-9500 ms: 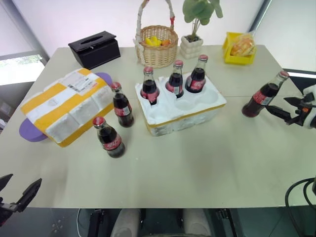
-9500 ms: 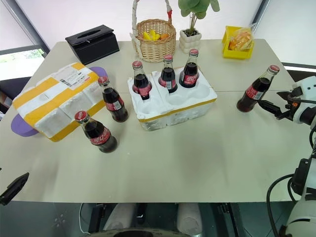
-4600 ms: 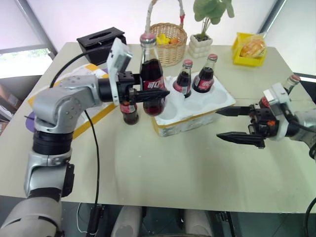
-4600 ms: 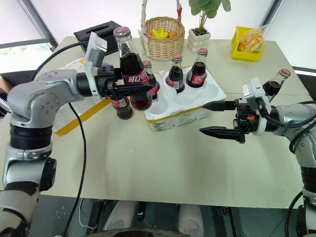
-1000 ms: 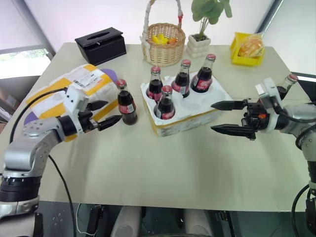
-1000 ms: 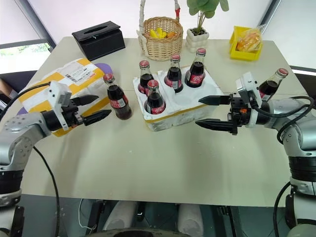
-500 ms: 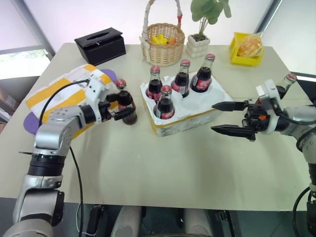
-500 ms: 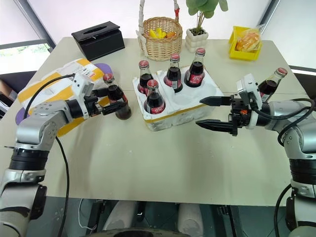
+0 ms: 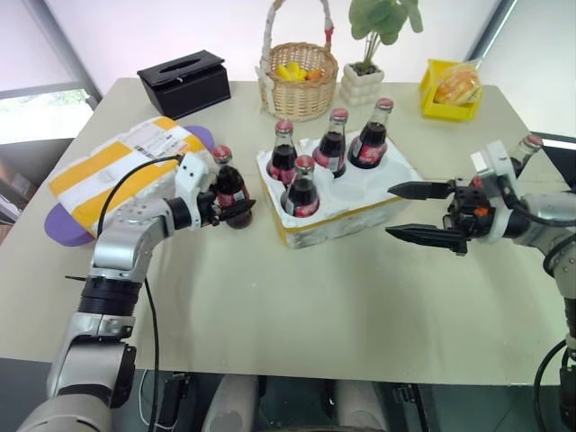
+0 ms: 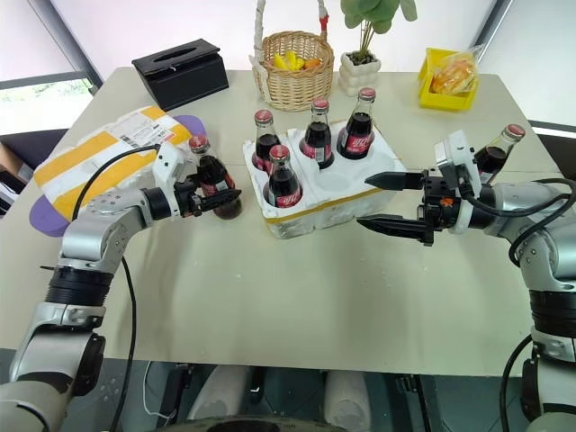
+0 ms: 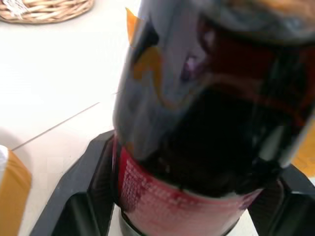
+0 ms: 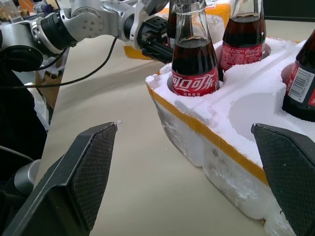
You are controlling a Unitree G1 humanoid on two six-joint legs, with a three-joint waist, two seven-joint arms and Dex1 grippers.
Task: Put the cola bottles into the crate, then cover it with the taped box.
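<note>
Now L gripper (image 9: 236,203) fingers clasp cola bottle (image 9: 230,187) beside crate (image 9: 378,193); R gripper (image 9: 416,212) spread, empty.

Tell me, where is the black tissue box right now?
In the left eye view the black tissue box sits at the table's far left corner, beyond the taped box and left of the wicker basket.

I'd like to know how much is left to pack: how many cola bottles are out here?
6: four in the white foam crate, one in the left tool, one behind the right arm.
</note>
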